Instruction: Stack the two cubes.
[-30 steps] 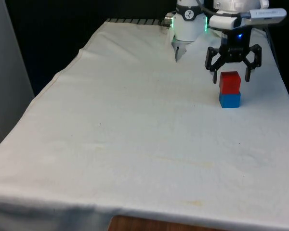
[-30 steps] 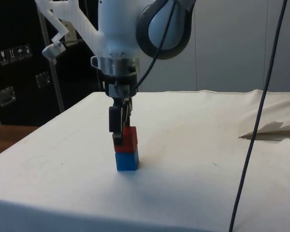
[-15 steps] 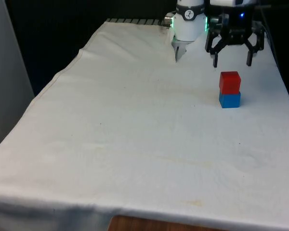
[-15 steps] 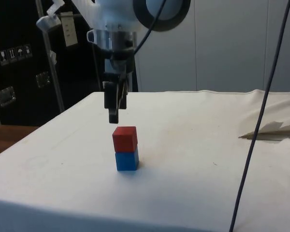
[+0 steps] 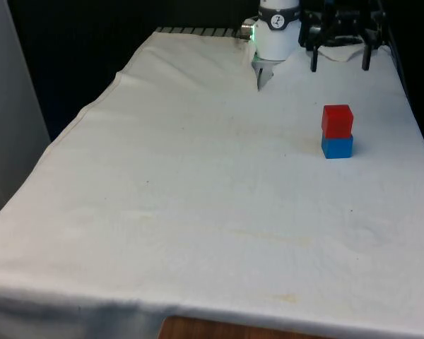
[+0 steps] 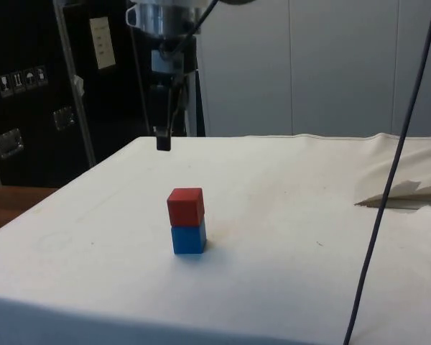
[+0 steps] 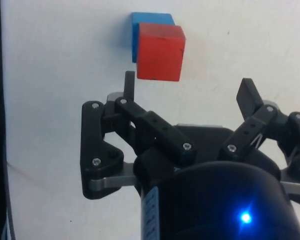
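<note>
The pincer (image 5: 339, 63) has risen well clear, fingers spread wide and empty. The red cube (image 5: 337, 120) sits on the blue cube (image 5: 337, 147), far right on the worktop (image 5: 198, 198); stacking looks done.

Dark cabinets (image 6: 29, 93), pale wall (image 6: 330, 65)

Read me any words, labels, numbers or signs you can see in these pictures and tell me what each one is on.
Red cube: no text.
Blue cube: no text.
Dark cabinet: a white label with small handling symbols, too small to read.
Pale tag hanging behind the arm: faint marks, too small to read.
</note>
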Controlling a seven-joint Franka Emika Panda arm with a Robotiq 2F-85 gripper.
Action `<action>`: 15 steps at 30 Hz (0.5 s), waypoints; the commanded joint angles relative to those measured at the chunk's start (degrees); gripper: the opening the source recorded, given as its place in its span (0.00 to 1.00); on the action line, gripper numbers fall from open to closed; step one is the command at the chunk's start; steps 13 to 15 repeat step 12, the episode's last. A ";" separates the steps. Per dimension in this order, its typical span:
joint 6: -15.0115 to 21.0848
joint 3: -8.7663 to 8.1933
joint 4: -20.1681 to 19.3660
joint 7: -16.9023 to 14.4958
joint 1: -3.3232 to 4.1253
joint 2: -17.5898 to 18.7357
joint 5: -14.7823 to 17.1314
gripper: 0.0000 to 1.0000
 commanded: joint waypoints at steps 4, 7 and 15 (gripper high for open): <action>-1.26 -0.29 0.69 -1.09 -0.52 -0.63 1.03 1.00; -1.55 -0.63 0.97 -1.55 -0.86 -0.97 1.03 1.00; -1.38 -0.80 1.20 -1.09 -1.03 -0.92 0.06 1.00</action>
